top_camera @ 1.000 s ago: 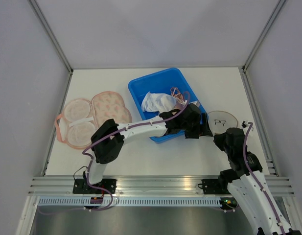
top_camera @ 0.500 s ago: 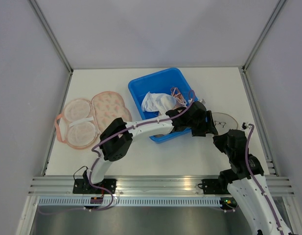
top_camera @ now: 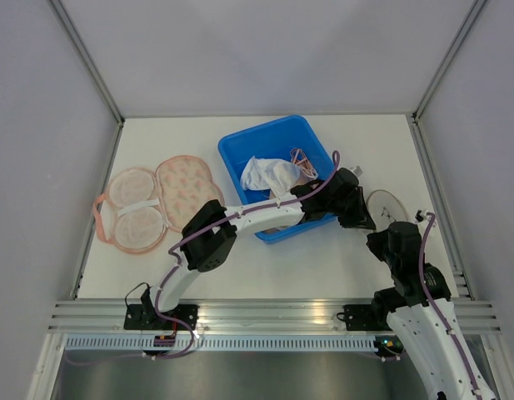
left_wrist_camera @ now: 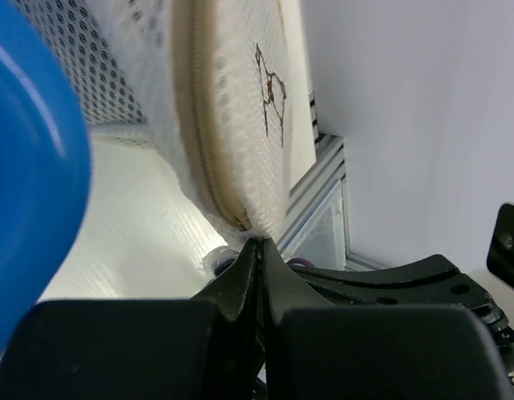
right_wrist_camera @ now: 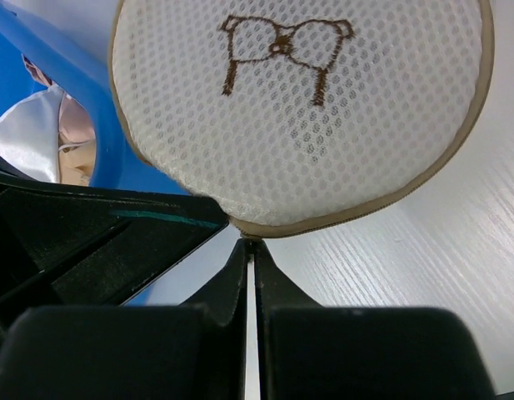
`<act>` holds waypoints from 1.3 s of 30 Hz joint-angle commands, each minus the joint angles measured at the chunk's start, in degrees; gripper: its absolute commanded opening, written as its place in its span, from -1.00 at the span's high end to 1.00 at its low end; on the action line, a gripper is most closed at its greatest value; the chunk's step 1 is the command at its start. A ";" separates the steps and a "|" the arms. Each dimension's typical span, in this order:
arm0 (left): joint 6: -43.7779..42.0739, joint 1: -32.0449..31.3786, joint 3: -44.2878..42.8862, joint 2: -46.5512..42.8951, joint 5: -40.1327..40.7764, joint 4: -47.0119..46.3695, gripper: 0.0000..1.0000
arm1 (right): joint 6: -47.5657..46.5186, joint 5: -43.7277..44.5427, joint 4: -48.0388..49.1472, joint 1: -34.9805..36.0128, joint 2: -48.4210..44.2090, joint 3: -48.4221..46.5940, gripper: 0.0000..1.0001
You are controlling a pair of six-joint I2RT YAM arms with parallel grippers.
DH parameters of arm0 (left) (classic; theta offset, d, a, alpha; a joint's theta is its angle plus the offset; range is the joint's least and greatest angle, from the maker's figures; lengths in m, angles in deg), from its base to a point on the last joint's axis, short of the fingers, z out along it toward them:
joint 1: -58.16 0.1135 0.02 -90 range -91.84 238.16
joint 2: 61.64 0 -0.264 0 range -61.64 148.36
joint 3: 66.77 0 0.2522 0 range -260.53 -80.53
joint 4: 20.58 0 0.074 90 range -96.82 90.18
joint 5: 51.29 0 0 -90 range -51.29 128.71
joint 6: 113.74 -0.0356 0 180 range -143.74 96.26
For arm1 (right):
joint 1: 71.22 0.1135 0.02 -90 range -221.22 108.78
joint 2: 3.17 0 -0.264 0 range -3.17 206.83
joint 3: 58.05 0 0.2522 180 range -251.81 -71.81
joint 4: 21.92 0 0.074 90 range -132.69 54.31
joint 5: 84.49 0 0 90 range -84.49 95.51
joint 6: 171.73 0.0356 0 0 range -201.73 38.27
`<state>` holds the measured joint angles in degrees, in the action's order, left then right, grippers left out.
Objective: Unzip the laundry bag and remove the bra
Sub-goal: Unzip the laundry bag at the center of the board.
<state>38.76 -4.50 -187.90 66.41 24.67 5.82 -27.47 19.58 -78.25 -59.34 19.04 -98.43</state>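
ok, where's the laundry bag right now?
In the top view, the bag sits on the table's right side, just right of the blue bin, with the left gripper and right gripper both closed at its rim.

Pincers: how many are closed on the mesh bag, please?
2: left pincer at the left rim of the round white mesh laundry bag, right pincer at its near rim.

The left gripper has been carried farther right along the blue tray's near corner, and the round mesh laundry bag beyond that corner has been tilted and partly covered.
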 commanded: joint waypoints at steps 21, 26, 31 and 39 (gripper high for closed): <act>-2.47 3.41 -10.58 6.86 -12.32 -14.31 0.95 | 0.40 1.93 -3.49 -0.01 3.71 -5.03 0.95; -3.08 4.56 -11.45 7.39 -13.99 -13.79 0.95 | 1.82 1.05 -3.58 0.07 3.97 -2.14 0.92; -6.60 5.61 -15.22 7.92 -14.70 -9.31 0.95 | 0.32 1.93 -3.75 0.07 4.68 -2.04 0.92; -9.32 7.81 -17.17 8.53 -16.63 -7.37 0.95 | 1.20 2.72 -5.94 0.07 5.46 -2.83 0.99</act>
<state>32.64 1.91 -201.65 74.83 8.49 0.82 -26.33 22.33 -79.72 -59.45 23.50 -100.70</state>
